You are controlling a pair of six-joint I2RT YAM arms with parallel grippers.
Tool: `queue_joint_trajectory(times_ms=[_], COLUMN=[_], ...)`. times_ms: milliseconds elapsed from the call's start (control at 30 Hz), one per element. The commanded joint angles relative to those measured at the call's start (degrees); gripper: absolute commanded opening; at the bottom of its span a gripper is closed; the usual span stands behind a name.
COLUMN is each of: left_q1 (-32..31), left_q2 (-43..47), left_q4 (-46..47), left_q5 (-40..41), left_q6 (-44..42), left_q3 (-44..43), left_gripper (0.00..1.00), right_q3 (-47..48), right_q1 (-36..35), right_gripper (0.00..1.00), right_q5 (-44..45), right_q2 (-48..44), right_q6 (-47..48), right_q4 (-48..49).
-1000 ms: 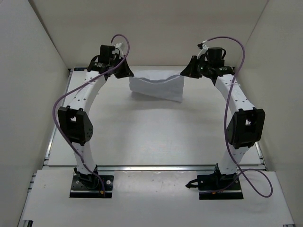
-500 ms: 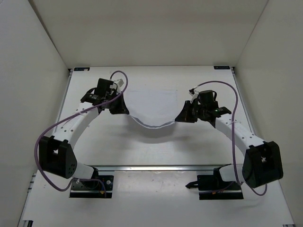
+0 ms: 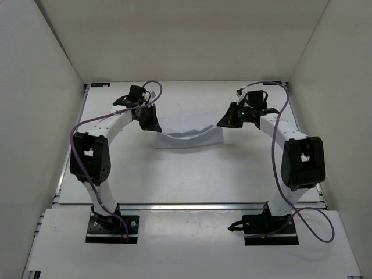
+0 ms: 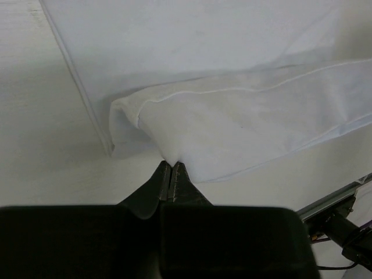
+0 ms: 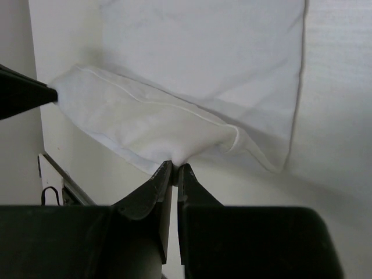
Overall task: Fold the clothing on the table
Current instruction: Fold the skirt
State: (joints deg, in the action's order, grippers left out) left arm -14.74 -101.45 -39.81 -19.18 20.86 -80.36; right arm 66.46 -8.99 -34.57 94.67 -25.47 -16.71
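One garment (image 3: 189, 137) sits on the far half of the table (image 3: 186, 177). I work two arms. My left pincer (image 4: 170, 170) is nipped tight on its left corner, my right pincer (image 5: 175, 169) on its right corner, and the cloth sags between them.

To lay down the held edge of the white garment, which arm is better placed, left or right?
Neither clearly: the left hand and the right hand each pinch one corner of the thin white fabric garment, so both should probably lower together.

Clothing (image 4: 232, 122) cropped (both wrist views).
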Motion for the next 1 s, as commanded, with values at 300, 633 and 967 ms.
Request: queue_joint_trajectory(times_ms=[300,633,967], left_q1=[3.7,5.1,5.0], left_q2=[-11.2,-9.6,1.0], left_q4=[-0.9,3.2,14.2], left_q5=[2.8,3.5,1.3], left_q6=[2.6,4.1,8.6], left_q3=[-15.6,-12.0,-0.3], left_gripper=[0.00,0.99,0.70], right_q3=[31.7,43.2,27.5], right_q1=[-0.8,-1.2,-0.1], right_gripper=[0.00,0.57,0.37], right_q5=[-5.6,-2.4,-5.3], right_q2=[24.9,31.3,20.6], right_q6=[3.8,6.7,6.8], right_q4=[-4.7,-10.3,-0.7])
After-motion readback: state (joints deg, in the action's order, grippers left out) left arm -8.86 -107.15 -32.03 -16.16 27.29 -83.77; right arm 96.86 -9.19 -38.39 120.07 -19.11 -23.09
